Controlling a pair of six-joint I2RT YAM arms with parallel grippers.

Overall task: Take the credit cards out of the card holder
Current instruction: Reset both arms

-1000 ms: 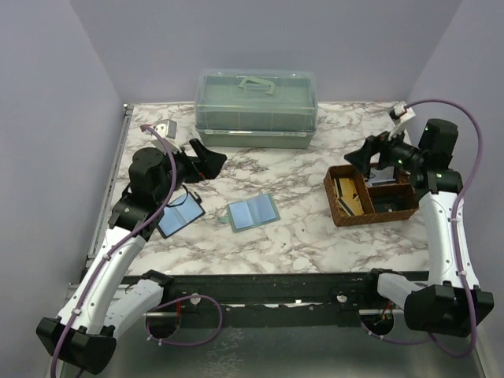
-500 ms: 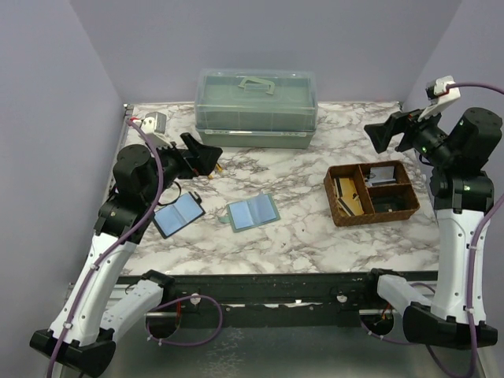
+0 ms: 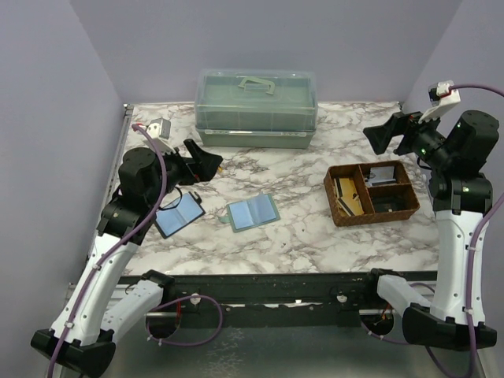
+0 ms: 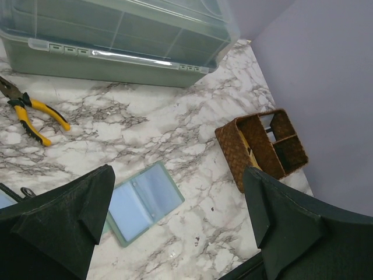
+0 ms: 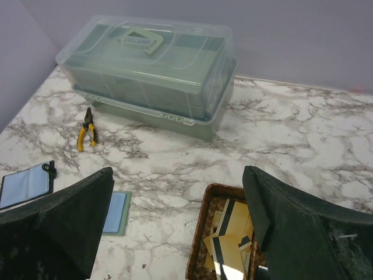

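Left gripper stands wide, empty, over the left of the table; the card holder lies open mid-table, untouched; credit cards lie in the basket, right gripper wide beyond it. Probably between pulls or finished; next, check slots for leftovers.

centre: card holder on table | just left: two-pane panel | right: divided basket, credit cards in left compartment | behind: lidded box | before box's left end: pliers

Glossy marble table, wicker basket, translucent plastic box, matt card holder
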